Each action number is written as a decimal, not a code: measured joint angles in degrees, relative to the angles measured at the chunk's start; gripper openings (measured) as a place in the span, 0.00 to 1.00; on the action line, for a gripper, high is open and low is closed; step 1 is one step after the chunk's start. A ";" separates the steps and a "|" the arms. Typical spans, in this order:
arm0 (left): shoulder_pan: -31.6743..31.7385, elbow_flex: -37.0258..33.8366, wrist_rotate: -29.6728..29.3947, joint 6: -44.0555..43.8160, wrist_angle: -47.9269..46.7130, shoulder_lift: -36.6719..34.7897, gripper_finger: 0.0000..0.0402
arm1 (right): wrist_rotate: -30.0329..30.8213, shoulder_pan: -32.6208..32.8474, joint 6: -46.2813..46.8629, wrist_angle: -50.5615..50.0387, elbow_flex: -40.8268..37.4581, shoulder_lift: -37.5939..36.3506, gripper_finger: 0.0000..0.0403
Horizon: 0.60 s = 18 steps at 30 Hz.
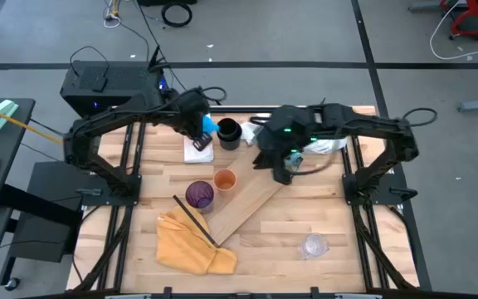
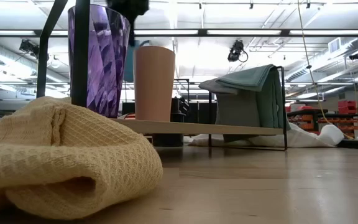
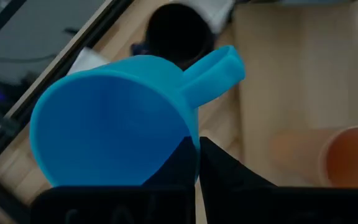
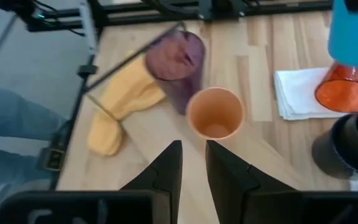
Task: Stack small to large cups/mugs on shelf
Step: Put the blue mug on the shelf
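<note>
Left pincer (image 1: 199, 126) grips the bright blue mug (image 3: 114, 127) by its rim, lifted at the table's (image 1: 347, 241) far side above the red-orange tumbler (image 4: 347, 93) on a white pad (image 1: 198, 150), beside the black mug (image 1: 229, 133). Right pincer (image 1: 282, 170), fingers nearly together and holding nothing, hovers over the shelf's (image 1: 251, 203) far end. Purple cup (image 1: 199, 194) and orange cup (image 1: 225, 178) stand upright and empty on the shelf. Only the right wrist view shows the tumbler. Yellow cloth (image 1: 191, 241) lies near.
</note>
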 joint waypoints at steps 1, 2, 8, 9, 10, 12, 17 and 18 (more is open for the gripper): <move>-0.82 1.03 0.03 0.08 0.09 0.90 0.03 | 0.06 0.56 0.51 -0.16 0.00 -0.92 0.19; -1.60 2.07 0.09 0.12 0.05 2.07 0.03 | 0.52 1.13 1.20 -0.10 0.00 -2.26 0.19; -6.72 8.92 1.45 1.30 0.31 9.04 0.03 | 6.77 4.05 5.06 -1.45 0.00 -8.61 0.19; -7.43 10.20 1.40 1.84 0.34 10.22 0.03 | 8.04 4.48 5.68 -1.79 0.00 -9.49 0.19; -8.07 11.44 1.52 2.41 0.28 11.49 0.03 | 9.29 4.84 6.14 -1.93 0.00 -10.37 0.19; -9.12 14.23 1.69 2.76 0.07 14.05 0.03 | 11.58 5.55 7.03 -2.45 0.00 -11.60 0.19; -11.54 19.46 3.33 4.40 -0.74 19.70 0.03 | 14.15 6.86 7.58 -3.46 0.00 -12.82 0.19; -12.06 20.01 3.51 4.56 -0.96 20.58 0.03 | 14.35 7.04 7.56 -3.46 0.00 -12.83 0.19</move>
